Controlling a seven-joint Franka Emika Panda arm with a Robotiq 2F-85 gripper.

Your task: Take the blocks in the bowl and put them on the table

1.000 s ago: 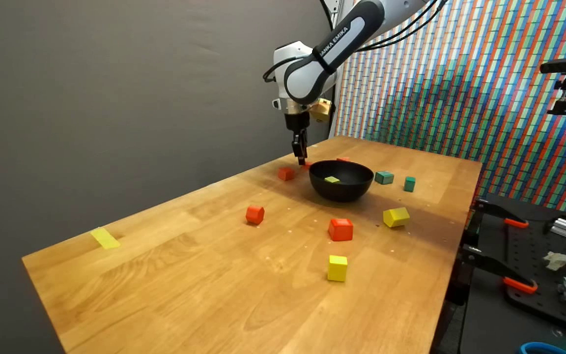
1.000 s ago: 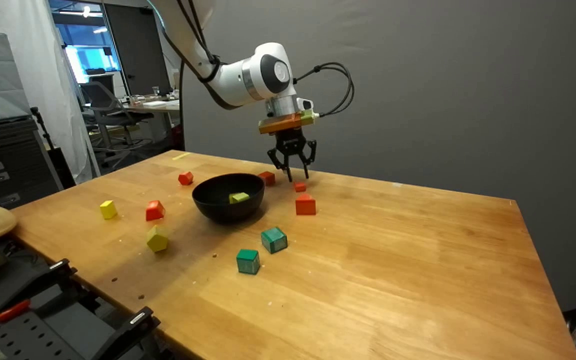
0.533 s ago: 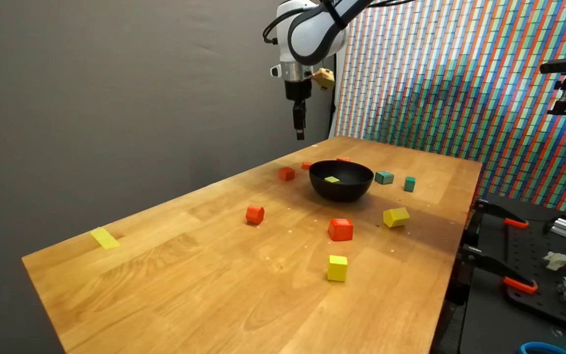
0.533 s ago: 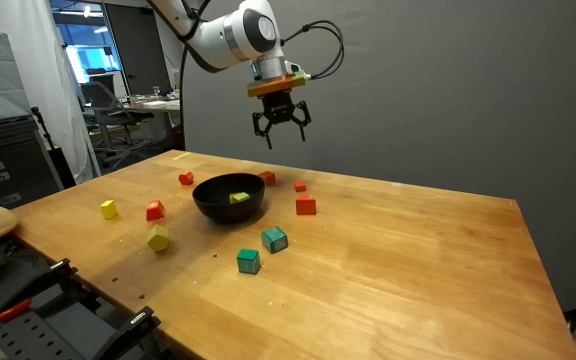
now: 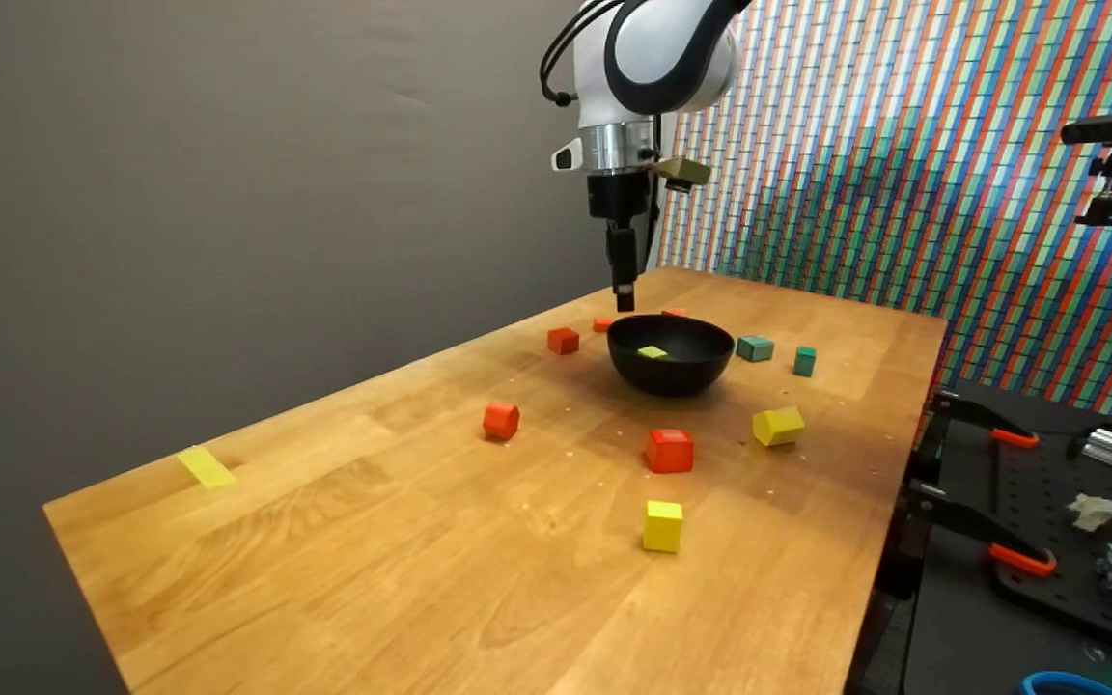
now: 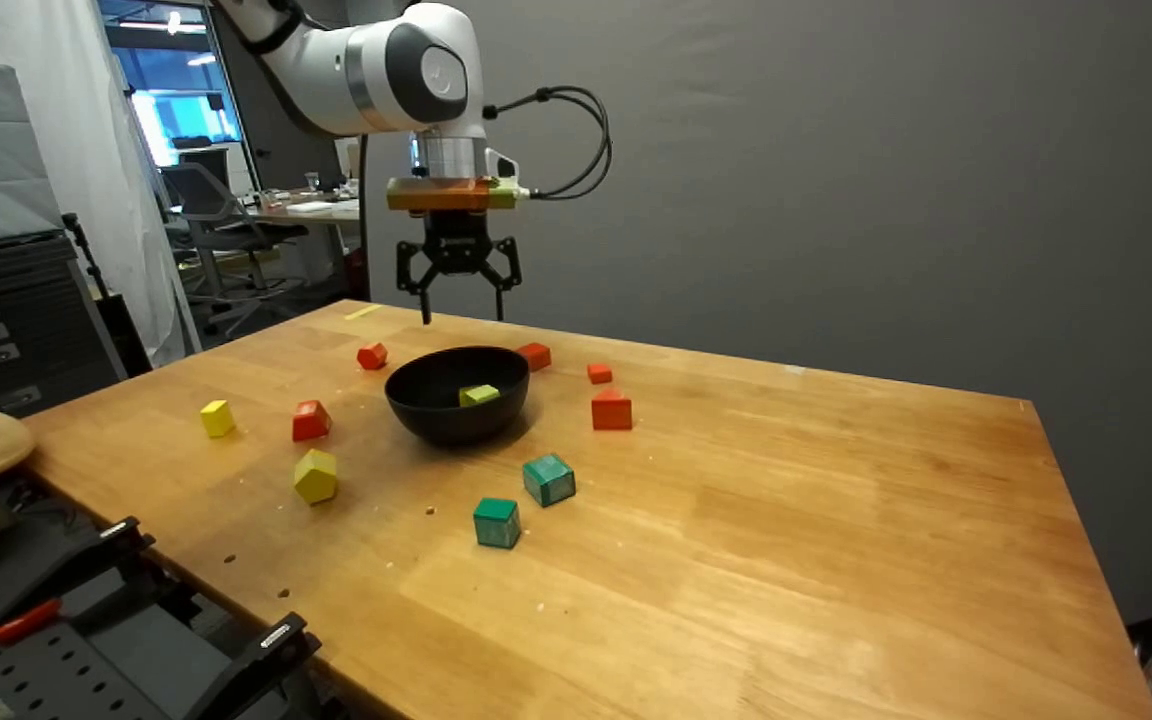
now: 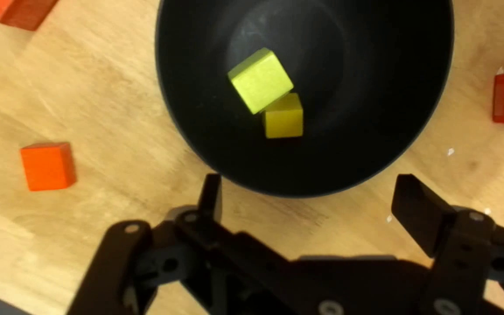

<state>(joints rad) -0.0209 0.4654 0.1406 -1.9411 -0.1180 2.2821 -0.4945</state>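
Note:
Two blocks lie in the black bowl [image 7: 365, 87]: a light yellow-green block [image 7: 263, 83] leaning against a darker yellow block [image 7: 283, 122]. In both exterior views only part of this yellow pair [image 6: 479, 395] shows above the rim. My gripper [image 6: 463, 318] hangs above the table [image 6: 786, 520], over the bowl's far side in that exterior view, its jaws wide apart and nothing between them. From the wrist, the gripper [image 7: 309, 188] straddles the bowl's lower rim, the fingertips just outside it. A small orange-red block [image 7: 46, 167] sits on the wood to the left.
Loose blocks surround the bowl: several red ones such as a red wedge [image 6: 610, 412], teal blocks [image 6: 548, 480] and yellow blocks [image 6: 315, 477]. A flat yellow patch [image 5: 207, 467] marks a table edge. Black clamps [image 6: 256, 665] grip the side by a lower dark bench.
From low over the small red block, my gripper has risen, opened wider, and travelled across toward the bowl, dropping a little again. That red block stays on the table; the bowl's blocks have not moved.

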